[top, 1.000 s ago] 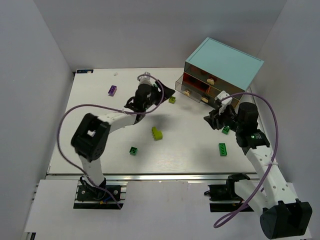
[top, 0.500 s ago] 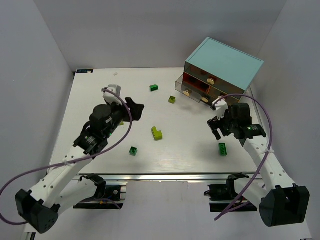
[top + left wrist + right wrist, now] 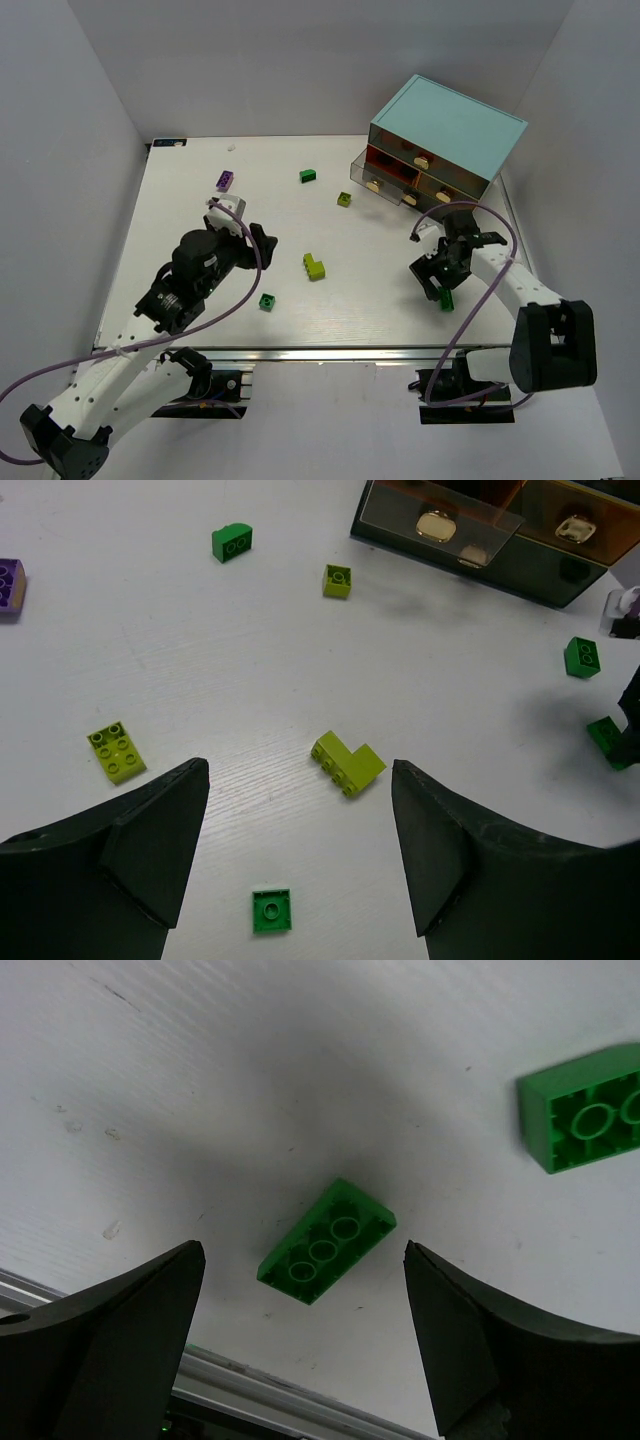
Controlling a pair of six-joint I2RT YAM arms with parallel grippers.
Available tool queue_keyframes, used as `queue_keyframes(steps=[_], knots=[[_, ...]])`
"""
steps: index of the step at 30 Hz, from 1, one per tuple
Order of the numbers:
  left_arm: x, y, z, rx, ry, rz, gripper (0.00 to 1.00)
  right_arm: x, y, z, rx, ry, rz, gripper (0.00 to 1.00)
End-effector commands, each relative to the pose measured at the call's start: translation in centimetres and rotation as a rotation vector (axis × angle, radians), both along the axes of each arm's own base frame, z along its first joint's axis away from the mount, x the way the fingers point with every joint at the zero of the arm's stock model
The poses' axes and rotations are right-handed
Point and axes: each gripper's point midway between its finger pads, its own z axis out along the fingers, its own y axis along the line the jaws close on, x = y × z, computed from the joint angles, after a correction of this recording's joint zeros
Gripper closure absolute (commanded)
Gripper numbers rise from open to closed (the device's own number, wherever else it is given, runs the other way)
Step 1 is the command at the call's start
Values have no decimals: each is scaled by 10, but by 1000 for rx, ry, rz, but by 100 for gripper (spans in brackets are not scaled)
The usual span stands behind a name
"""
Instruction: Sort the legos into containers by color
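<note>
Your right pincer [image 3: 302, 1260] is spread wide, holding nothing, just above a green brick [image 3: 327, 1240] lying on the table [image 3: 200, 1080]. Your left pincer [image 3: 298, 800] is also spread and empty, held high to the left of a lime L-shaped brick [image 3: 347, 762]. The drawers [image 3: 400, 182] sit at the far right.

You've got four green legos [image 3: 232, 542], three lime legos [image 3: 347, 763] and one purple lego [image 3: 6, 583]. There's one cabinet [image 3: 447, 125].
</note>
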Motion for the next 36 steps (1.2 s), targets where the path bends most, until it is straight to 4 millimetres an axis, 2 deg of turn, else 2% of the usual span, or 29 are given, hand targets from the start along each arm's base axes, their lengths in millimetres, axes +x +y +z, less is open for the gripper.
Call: queue_keyframes(steps=[1,7,14,15,17,19,22,23,25,26,29,30,31,34,35,36], knots=[[-4,2,9,2,-34,-13,17,-11,-4,-8,-19,82,-10,14],[-6,3,14,-5,-47,-14,17,-18,-12,-25,-68,160,-21,15],[-5,4,13,-1,-48,-6,17,-14,-18,-36,-85,193,-42,18],[-5,4,13,0,-49,-6,17,-13,-24,-37,-116,192,-54,19],[-5,4,13,-1,-50,-7,17,-13,-26,-40,-119,203,-59,20],[-5,4,13,-2,-49,-6,17,-13,-26,-44,-116,212,-61,24],[-5,5,13,0,-50,-3,17,-14,-24,-48,-104,228,-59,36],[-4,5,13,1,-52,0,17,-12,-24,-48,-104,225,-56,48],[-5,6,14,-2,-55,3,17,-10,-23,-46,-104,213,-48,62],[-5,7,15,-3,-58,6,17,-9,-17,-44,-75,210,-17,74],[-4,7,14,-1,-57,9,17,5,6,-23,28,128,86,85],[-5,7,15,-2,-60,9,17,8,15,-14,54,95,157,85],[-4,8,14,2,-58,10,17,18,35,9,134,15,225,87],[-2,10,13,6,-57,23,17,39,67,59,222,-144,332,91],[-1,11,12,9,-53,28,17,58,76,88,241,-231,342,92],[0,12,10,15,-50,33,17,69,87,104,256,-281,348,92]])
